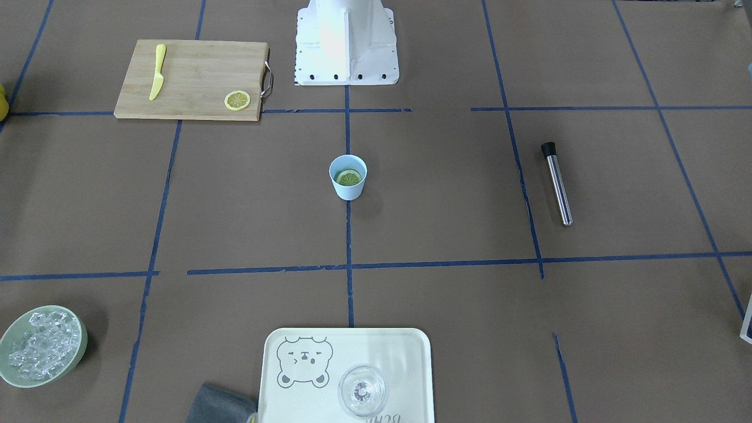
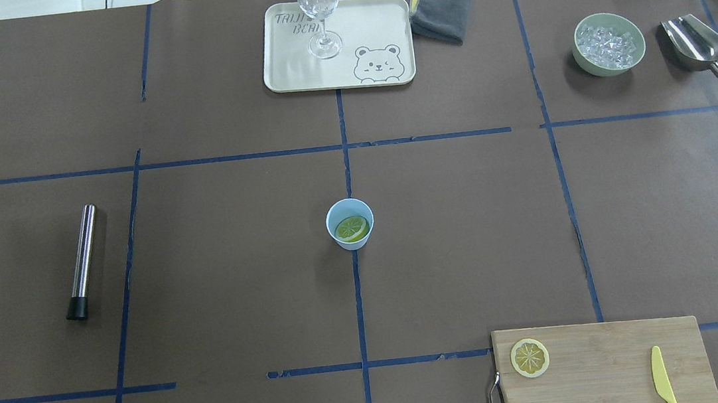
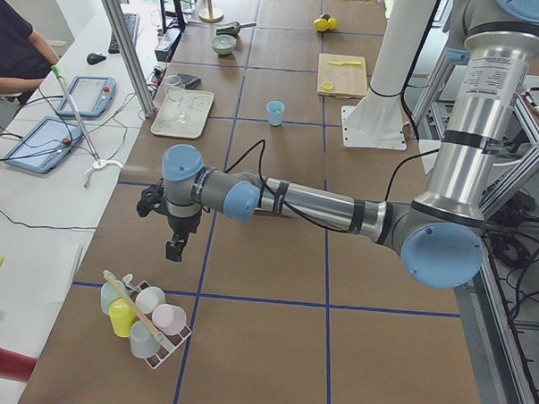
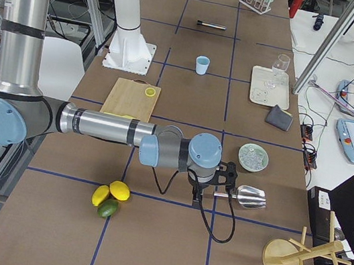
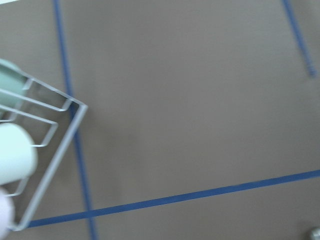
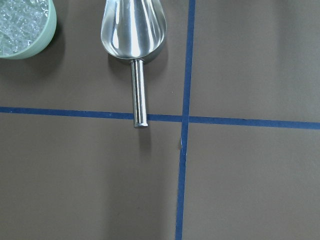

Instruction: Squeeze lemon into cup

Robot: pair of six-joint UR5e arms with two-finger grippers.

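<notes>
Here we locate the cup point(image 2: 350, 224) at the centre of the table point(image 2: 222, 296), well apart from all else, one lime slice point(image 2: 352, 229) inside. The left gripper point(image 3: 173, 249) and right gripper point(image 4: 225, 181) hover near opposite table ends; their finger state we cannot tell.

Seen from overhead, bare table paper point(image 2: 216, 243) rings the cup point(image 2: 349, 224) on every side. Obstacles stand well apart from it: a steel bar point(image 2: 81, 261) at 9 o'clock, the tray point(image 2: 292, 68) with a stemmed glass point(image 2: 318, 5), probably the tallest thing, at 12, an ice bowl point(image 2: 608, 44) at 2, and the cutting board point(image 2: 603, 363) near 5.
</notes>
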